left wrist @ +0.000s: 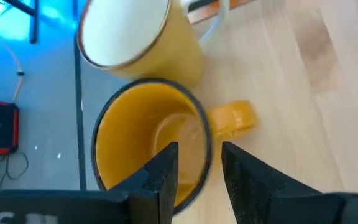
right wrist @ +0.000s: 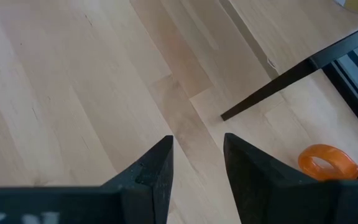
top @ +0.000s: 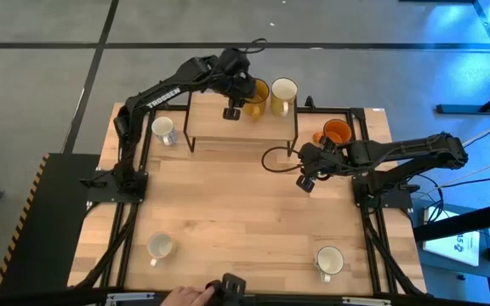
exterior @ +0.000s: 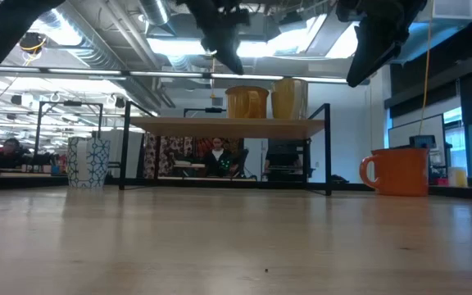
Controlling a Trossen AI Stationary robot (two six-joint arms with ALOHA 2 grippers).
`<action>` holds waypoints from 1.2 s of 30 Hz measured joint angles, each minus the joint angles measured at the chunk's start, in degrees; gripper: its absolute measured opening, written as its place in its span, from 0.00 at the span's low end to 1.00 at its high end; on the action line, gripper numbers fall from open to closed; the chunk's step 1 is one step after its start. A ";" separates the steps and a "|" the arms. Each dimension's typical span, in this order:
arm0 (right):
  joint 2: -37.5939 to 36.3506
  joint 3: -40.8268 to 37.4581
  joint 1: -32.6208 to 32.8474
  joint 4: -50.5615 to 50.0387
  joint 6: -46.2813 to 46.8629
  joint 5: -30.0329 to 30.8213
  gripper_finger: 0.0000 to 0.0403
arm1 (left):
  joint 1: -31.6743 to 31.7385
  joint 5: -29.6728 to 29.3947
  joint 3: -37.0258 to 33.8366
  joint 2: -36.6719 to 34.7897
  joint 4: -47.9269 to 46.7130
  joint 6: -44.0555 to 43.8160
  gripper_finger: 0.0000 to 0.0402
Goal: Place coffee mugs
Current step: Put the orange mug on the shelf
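Note:
An amber-brown mug (top: 256, 92) and a cream-yellow mug (top: 283, 95) stand side by side on a small raised shelf (top: 228, 129) at the table's far side. My left gripper (left wrist: 197, 149) is open and hovers just above the amber mug (left wrist: 148, 137). Its fingers stand either side of the rim next to the handle (left wrist: 232, 118), and in the low view its tip (exterior: 234, 65) is above the mug (exterior: 247, 102). My right gripper (right wrist: 197, 140) is open over bare table (top: 306, 183), near the orange mug (top: 337, 132). White mugs stand at the far left (top: 163, 129), near left (top: 160, 246) and near right (top: 329, 260).
The shelf has thin black legs (right wrist: 272, 87) and an open space under its board (exterior: 228, 124). The orange mug (exterior: 400, 170) stands to the shelf's right and a white mug (exterior: 88, 162) to its left. A person's hand (top: 185, 296) shows at the table's near edge.

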 joint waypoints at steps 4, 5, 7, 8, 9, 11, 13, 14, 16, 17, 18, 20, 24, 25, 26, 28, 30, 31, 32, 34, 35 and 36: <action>-0.63 0.04 0.00 -0.09 0.00 0.01 0.32 | -1.44 -1.91 0.00 -3.55 -0.10 -4.98 0.29; -0.93 0.32 0.00 -0.24 0.04 0.06 0.32 | -1.72 -1.75 0.00 -4.69 -0.24 -6.71 0.29; -1.69 1.43 0.00 -2.03 0.08 0.83 0.32 | -2.27 -1.22 0.00 -7.05 -1.65 -10.49 0.29; -2.11 2.22 0.00 -3.73 0.11 1.98 0.32 | -2.64 -1.19 0.00 -8.14 -2.54 -12.72 0.29; -2.42 3.17 -0.12 -4.70 0.22 3.66 0.32 | -3.00 -1.05 0.00 -9.30 -3.59 -15.02 0.29; -3.80 4.36 -1.60 -7.37 0.45 5.82 0.32 | -3.19 -0.26 0.00 -11.38 -7.29 -19.73 0.29; -5.02 5.01 -4.56 -9.83 0.50 6.85 0.32 | -3.51 0.14 0.00 -12.96 -11.37 -24.13 0.29; -5.72 5.04 -6.50 -10.52 0.50 6.81 0.32 | -3.48 0.52 0.00 -13.54 -14.20 -25.99 0.29; -6.91 4.83 -11.58 -13.28 -0.19 6.66 0.32 | -3.64 0.37 -0.04 -14.74 -18.47 -29.19 0.29; -7.61 4.59 -14.42 -13.14 -1.21 5.91 0.32 | -3.91 0.13 -0.04 -15.23 -20.00 -30.39 0.29; -8.17 3.96 -17.44 -13.04 -2.39 4.35 0.32 | -4.32 -0.15 -0.04 -15.56 -21.52 -31.41 0.29; -8.42 2.81 -24.42 -12.95 -5.85 0.14 0.32 | -5.33 -1.26 -0.21 -16.23 -22.74 -33.11 0.29; -8.27 -0.92 -37.58 -11.60 -12.25 -8.69 0.32 | -7.36 -3.46 -5.71 -20.14 -20.45 -34.96 0.29; -8.17 -2.20 -40.09 -10.45 -13.23 -10.89 0.32 | -7.71 -3.97 -8.45 -21.66 -19.38 -35.44 0.29; -8.12 -3.50 -42.50 -9.62 -13.46 -13.39 0.32 | -7.95 -4.31 -11.32 -23.30 -17.40 -35.87 0.29; -8.12 -5.98 -46.56 -8.25 -14.47 -18.63 0.32 | -8.09 -4.29 -17.78 -26.70 -13.51 -36.93 0.29; -8.08 -8.09 -49.34 -7.22 -15.01 -21.71 0.32 | -8.09 -4.28 -23.96 -30.12 -9.31 -38.22 0.29; -8.08 -9.00 -50.31 -6.94 -15.11 -22.23 0.32 | -8.09 -4.28 -26.58 -31.79 -7.58 -39.10 0.29; -8.08 -9.80 -50.99 -6.27 -15.49 -22.53 0.32 | -8.09 -4.28 -29.08 -33.43 -6.15 -40.12 0.29; -7.81 -10.99 -52.11 -4.54 -16.44 -22.64 0.32 | -8.06 -4.26 -33.11 -35.90 -3.49 -41.99 0.29; -7.50 -11.46 -52.39 -3.71 -16.64 -23.03 0.32 | -8.09 -4.24 -34.84 -36.99 -2.58 -42.97 0.29; -7.17 -11.86 -52.74 -2.97 -16.96 -23.54 0.32 | -8.08 -4.23 -36.36 -37.79 -2.18 -43.69 0.29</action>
